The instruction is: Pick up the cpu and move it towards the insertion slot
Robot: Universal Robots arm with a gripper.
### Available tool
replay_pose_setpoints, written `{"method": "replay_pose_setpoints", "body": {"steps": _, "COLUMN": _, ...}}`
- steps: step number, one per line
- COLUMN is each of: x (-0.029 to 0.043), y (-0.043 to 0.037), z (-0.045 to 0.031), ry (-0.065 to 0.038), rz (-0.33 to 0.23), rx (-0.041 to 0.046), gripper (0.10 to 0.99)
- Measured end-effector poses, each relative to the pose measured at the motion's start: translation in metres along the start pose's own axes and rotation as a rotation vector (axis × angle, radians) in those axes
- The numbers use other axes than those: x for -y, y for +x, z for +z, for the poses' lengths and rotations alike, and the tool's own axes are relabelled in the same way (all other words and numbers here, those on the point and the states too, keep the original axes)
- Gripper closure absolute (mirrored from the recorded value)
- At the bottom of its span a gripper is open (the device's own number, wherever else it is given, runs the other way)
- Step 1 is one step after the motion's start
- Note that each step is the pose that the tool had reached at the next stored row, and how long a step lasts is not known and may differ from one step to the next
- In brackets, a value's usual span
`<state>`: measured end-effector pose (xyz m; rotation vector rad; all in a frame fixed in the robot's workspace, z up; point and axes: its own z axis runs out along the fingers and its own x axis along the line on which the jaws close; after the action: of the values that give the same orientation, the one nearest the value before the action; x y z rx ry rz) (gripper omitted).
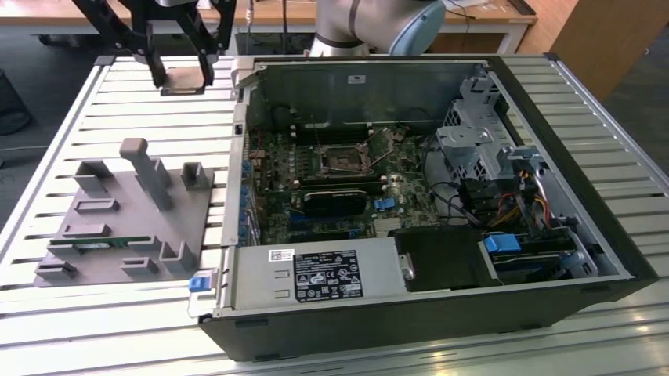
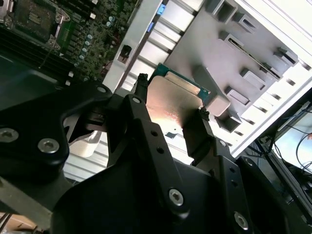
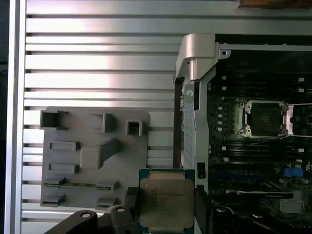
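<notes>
Your gripper (image 1: 186,74) hangs high over the slatted table (image 1: 136,110) in the exterior view, its upper body cut off by the frame edge. Its black fingers (image 2: 141,126) are clamped on opposite edges of the cpu (image 3: 165,202) — you can see the grip in both wrist views, one finger each side of the chip. The chip's near edge is hidden behind the finger mounts in the second wrist view, and its lower rim is cut off in the first wrist view. In the exterior view the cpu (image 1: 188,79) shows as a small pale-brown plate between the finger ends, details hard to make out.

The cpu's metal face is towards the first wrist camera, green rim showing along one edge. Past the gripper, well below it, sits the grey plastic fixture (image 3: 92,156) with a thin green memory stick (image 3: 73,184) lying in one recess.

The insertion slot (image 3: 265,118) — metal frame, dark centre — lies on the motherboard inside the open computer case (image 1: 585,188), well apart from the gripper, across the case wall from it. The arm's grey joint (image 1: 377,27) stands behind the case, partly cropped.
</notes>
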<state>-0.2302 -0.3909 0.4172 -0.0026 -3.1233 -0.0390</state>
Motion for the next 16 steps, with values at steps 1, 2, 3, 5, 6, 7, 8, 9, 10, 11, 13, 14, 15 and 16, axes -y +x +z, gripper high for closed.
{"method": "replay_pose_setpoints", "body": {"steps": 1, "x": -0.0003, "y": -0.0016, "z": 0.0000, "ry": 0.000, "rz": 0.000, "rx": 0.0000, "gripper": 0.545}}
{"method": "replay_pose_setpoints", "body": {"steps": 2, "x": -0.0005, "y": -0.0031, "z": 0.0000, "ry": 0.000, "rz": 0.000, "rx": 0.0000, "gripper": 0.545}}
{"method": "replay_pose_setpoints", "body": {"steps": 3, "x": -0.0008, "y": -0.0045, "z": 0.0000, "ry": 0.000, "rz": 0.000, "rx": 0.0000, "gripper": 0.545}}
{"method": "replay_pose_setpoints", "body": {"steps": 5, "x": -0.0013, "y": -0.0072, "z": -0.0001, "ry": 0.000, "rz": 0.000, "rx": 0.0000, "gripper": 0.545}}
{"method": "replay_pose_setpoints", "body": {"steps": 6, "x": -0.0015, "y": -0.0085, "z": -0.0001, "ry": 0.000, "rz": 0.000, "rx": 0.0000, "gripper": 0.545}}
{"method": "replay_pose_setpoints", "body": {"steps": 7, "x": -0.0018, "y": -0.0097, "z": -0.0001, "ry": 0.000, "rz": 0.000, "rx": 0.0000, "gripper": 0.545}}
{"method": "replay_pose_setpoints", "body": {"steps": 8, "x": -0.0021, "y": -0.0111, "z": -0.0001, "ry": 0.000, "rz": 0.000, "rx": 0.0000, "gripper": 0.545}}
{"method": "replay_pose_setpoints", "body": {"steps": 9, "x": -0.0024, "y": -0.0125, "z": -0.0001, "ry": 0.000, "rz": 0.000, "rx": 0.0000, "gripper": 0.545}}
{"method": "replay_pose_setpoints", "body": {"steps": 10, "x": -0.0026, "y": -0.0139, "z": -0.0001, "ry": 0.000, "rz": 0.000, "rx": 0.0001, "gripper": 0.545}}
{"method": "replay_pose_setpoints", "body": {"steps": 11, "x": -0.0028, "y": -0.0153, "z": -0.0002, "ry": 0.000, "rz": 0.000, "rx": -0.0001, "gripper": 0.545}}
{"method": "replay_pose_setpoints", "body": {"steps": 13, "x": -0.0034, "y": -0.0181, "z": -0.0002, "ry": 0.000, "rz": 0.000, "rx": 0.0000, "gripper": 0.545}}
{"method": "replay_pose_setpoints", "body": {"steps": 14, "x": -0.0036, "y": -0.0193, "z": -0.0003, "ry": 0.000, "rz": 0.000, "rx": -0.0001, "gripper": 0.545}}
{"method": "replay_pose_setpoints", "body": {"steps": 15, "x": -0.0039, "y": -0.0205, "z": -0.0003, "ry": 0.000, "rz": 0.000, "rx": 0.0000, "gripper": 0.545}}
{"method": "replay_pose_setpoints", "body": {"steps": 16, "x": -0.0042, "y": -0.0217, "z": -0.0003, "ry": 0.000, "rz": 0.000, "rx": 0.0000, "gripper": 0.545}}
